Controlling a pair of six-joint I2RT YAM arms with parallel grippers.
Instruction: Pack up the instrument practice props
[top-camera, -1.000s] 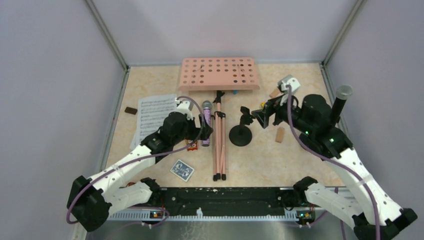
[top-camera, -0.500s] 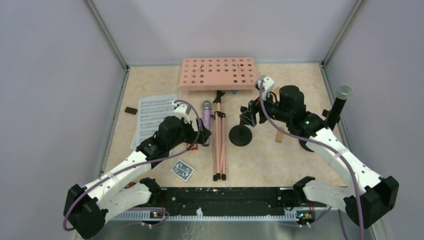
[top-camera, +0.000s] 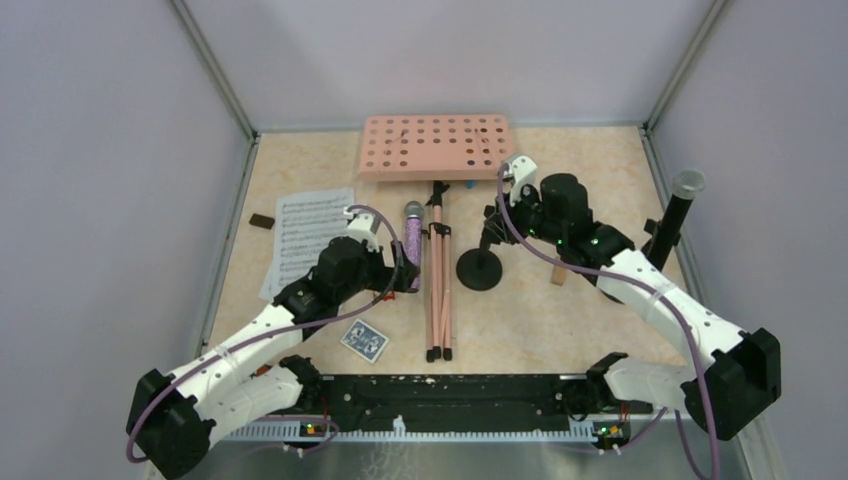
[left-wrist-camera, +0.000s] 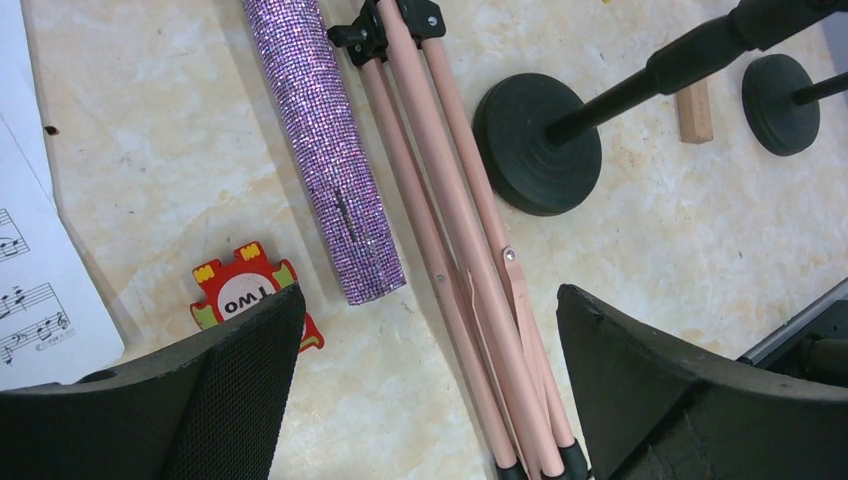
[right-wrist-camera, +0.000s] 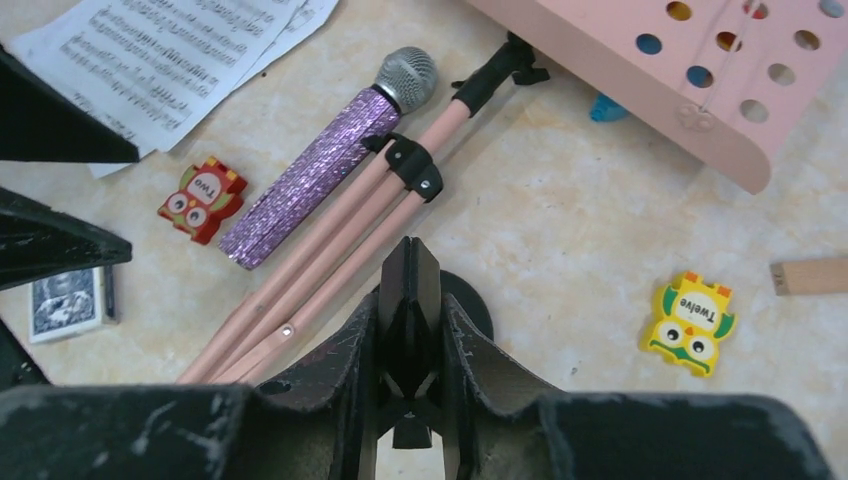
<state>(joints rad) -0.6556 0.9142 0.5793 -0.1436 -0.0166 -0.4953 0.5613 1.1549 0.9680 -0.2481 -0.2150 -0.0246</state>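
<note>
The salmon-pink music rack lies at the back, its folded tripod legs pointing toward me. A purple-glitter microphone lies just left of the legs, and white sheet music lies further left. My left gripper hangs open above the microphone's tail and the legs. A black mic holder stands right of the legs. My right gripper is shut on its upright clip. A black grey-headed microphone stands in a second holder at the far right.
A blue card pack lies near the front. A red owl piece sits by the purple microphone, and a yellow owl piece and a wooden block lie to the right. A dark block lies by the left wall.
My right arm moved slightly left and down at the middle mic holder, and its jaws closed on the clip. The left arm shifted slightly and stays open.
</note>
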